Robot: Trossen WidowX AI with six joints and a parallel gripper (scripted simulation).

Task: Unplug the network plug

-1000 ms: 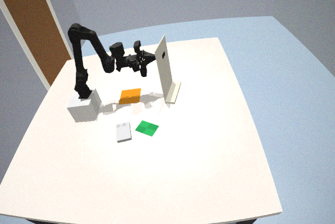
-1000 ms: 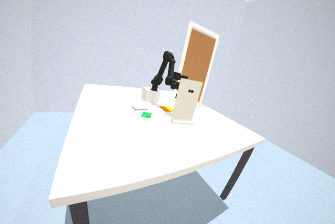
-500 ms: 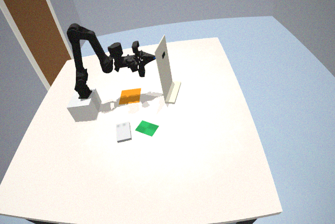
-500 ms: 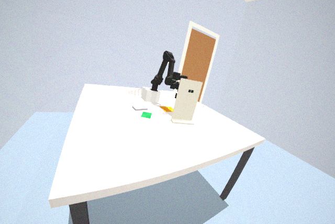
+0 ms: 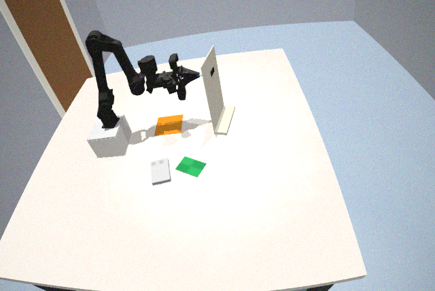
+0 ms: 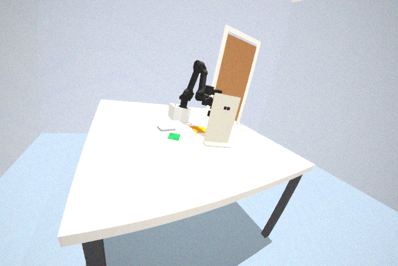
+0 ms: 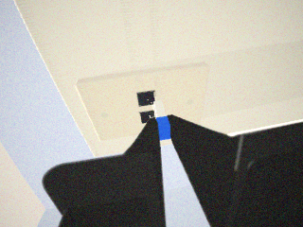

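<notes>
My gripper [image 5: 196,75] [image 7: 163,124] is shut on the blue network plug [image 5: 198,75] [image 7: 163,129] and holds it level, just in front of the upright cream panel [image 5: 215,87] [image 6: 221,125] [image 7: 118,43]. In the wrist view the plug's pale front end points at the panel's raised plate [image 7: 109,109]. It lies right beside two small dark openings, an upper one [image 7: 146,98] and a lower one [image 7: 147,115], and seems clear of them. On the table below lie an orange square [image 5: 169,124] [image 6: 197,128] and a green square [image 5: 190,166] [image 6: 173,136]. In the exterior view the panel hides the gripper.
The arm stands on a white base block [image 5: 107,141] [image 6: 178,112]. A flat white box [image 5: 160,170] [image 6: 166,127] lies beside the green square. The panel rests on a cream foot [image 5: 225,120]. A brown door [image 6: 234,67] is behind the table.
</notes>
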